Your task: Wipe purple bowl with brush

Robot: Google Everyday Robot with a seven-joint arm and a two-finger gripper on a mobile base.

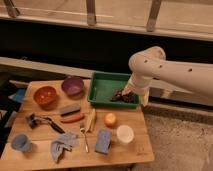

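Note:
The purple bowl (73, 85) stands at the back of the wooden table (135, 150), right of the orange-red bowl (45, 95). The black brush (44, 122) lies flat at the left front of the table, with its bulky head to the left and its thin handle pointing right. My gripper (123, 96) is at the end of the white arm (165, 70), high over the right part of the green tray (102, 82). It is far to the right of the brush and the purple bowl. Something dark shows under it in the tray.
A grey block (69, 109) and an orange-red piece (73, 118) lie mid-table. Further forward are a fork (84, 137), a grey cloth (62, 145), a blue cup (20, 142), a blue sponge (103, 141), an orange ball (110, 119) and a white cup (124, 134).

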